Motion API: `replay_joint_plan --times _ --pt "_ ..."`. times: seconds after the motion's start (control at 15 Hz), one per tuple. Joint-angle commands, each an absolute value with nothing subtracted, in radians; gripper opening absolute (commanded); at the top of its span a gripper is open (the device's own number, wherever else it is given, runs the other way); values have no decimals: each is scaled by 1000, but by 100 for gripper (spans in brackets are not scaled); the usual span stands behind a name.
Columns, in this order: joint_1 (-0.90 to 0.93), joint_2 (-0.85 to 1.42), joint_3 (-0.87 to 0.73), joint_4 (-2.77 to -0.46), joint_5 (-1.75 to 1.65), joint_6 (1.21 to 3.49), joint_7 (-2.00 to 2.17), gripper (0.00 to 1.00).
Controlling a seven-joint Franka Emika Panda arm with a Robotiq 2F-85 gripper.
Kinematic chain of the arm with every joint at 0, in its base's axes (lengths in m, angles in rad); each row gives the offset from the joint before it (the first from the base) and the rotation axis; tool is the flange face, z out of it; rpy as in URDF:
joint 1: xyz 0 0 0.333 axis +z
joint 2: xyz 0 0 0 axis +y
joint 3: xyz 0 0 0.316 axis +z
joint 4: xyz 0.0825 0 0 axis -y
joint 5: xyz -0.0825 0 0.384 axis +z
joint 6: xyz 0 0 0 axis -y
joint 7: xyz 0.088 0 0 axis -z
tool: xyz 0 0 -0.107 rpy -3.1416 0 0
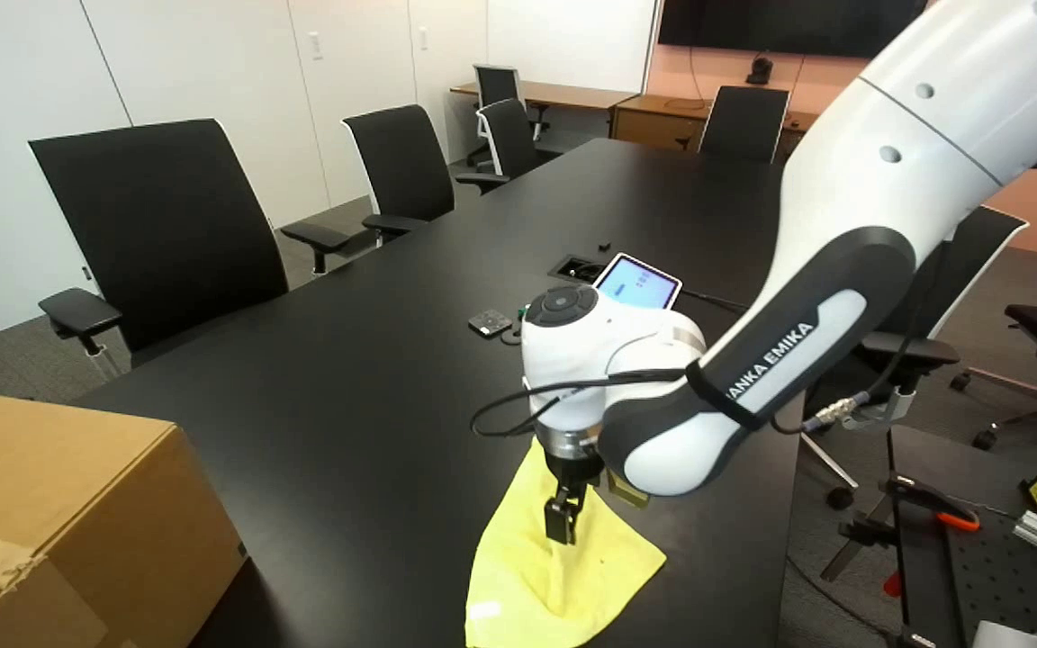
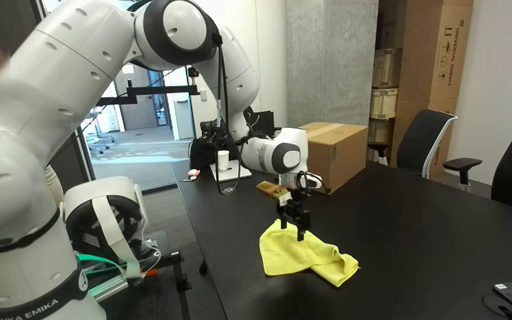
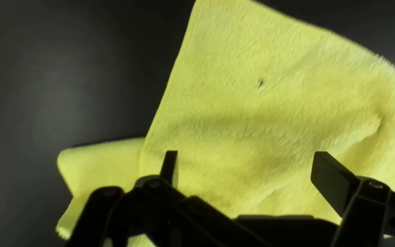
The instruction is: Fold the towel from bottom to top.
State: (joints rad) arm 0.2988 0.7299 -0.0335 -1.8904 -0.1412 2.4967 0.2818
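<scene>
The yellow towel (image 1: 604, 562) lies on the black table and shows in both exterior views (image 2: 282, 255). In the wrist view the towel (image 3: 238, 92) is wrinkled. Its wide upper layer partly covers a narrower strip that sticks out at the left, so it lies doubled over itself there. My gripper (image 3: 243, 163) is open, with its fingers wide apart and only towel seen between and below them. In both exterior views the gripper (image 1: 561, 522) (image 2: 292, 230) points down just above the towel. I cannot tell whether the fingertips touch it. The gripper hides part of the towel in the wrist view.
A brown cardboard box (image 1: 122, 531) stands on the table and shows in both exterior views (image 2: 349, 153). A small tablet (image 1: 640, 281) and a small dark device (image 1: 490, 323) lie behind the arm. A white cup (image 2: 223, 160) stands near the table's far end.
</scene>
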Motion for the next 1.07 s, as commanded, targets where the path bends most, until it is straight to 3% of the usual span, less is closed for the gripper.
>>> replay_joint_plan --times 0.0,1.0 --pt "313 642 20 -2045 -127 2460 277 100" --pt "315 711 12 -2186 -114 2786 288 100"
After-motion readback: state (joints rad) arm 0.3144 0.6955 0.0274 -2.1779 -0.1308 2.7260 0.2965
